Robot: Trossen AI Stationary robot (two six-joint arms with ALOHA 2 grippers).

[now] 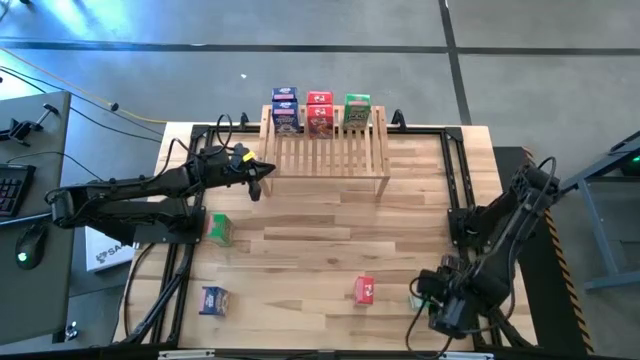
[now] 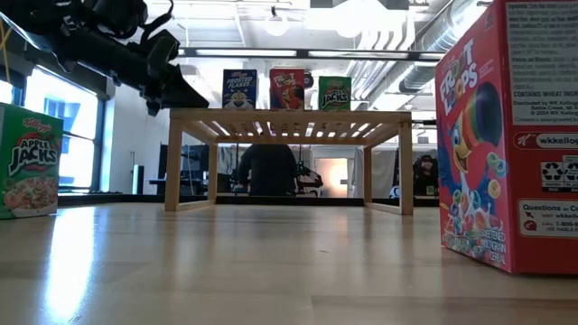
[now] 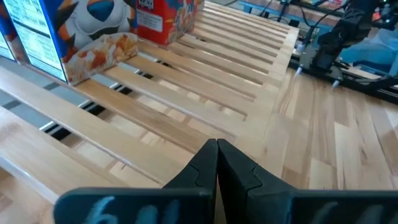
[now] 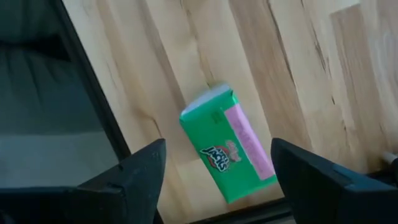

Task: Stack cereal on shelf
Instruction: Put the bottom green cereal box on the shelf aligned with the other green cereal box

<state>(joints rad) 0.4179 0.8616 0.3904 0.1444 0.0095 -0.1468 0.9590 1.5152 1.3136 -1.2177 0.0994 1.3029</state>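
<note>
The wooden shelf [image 1: 325, 152] stands at the table's far edge, with blue [image 1: 285, 110], red [image 1: 319, 112] and green [image 1: 356, 110] cereal boxes upright on its far slats. My left gripper [image 1: 262, 176] hovers shut just above the shelf's left end [image 3: 155, 118]. Loose boxes stand on the table: green [image 1: 220, 230], blue [image 1: 213, 300] and red [image 1: 364, 290]. Another green box [image 4: 227, 152] lies flat near the right front corner. My right gripper [image 4: 217, 149] points down over it, open. Its fingers [image 4: 143, 171] stand on either side of the box, clear of it.
Black frame rails [image 1: 455, 180] run along the table's sides and far edge. In the low view the red box [image 2: 510, 135] stands close at the right and the green one [image 2: 27, 162] at the left. A person [image 2: 268, 167] is beyond the shelf. The table's middle is bare wood.
</note>
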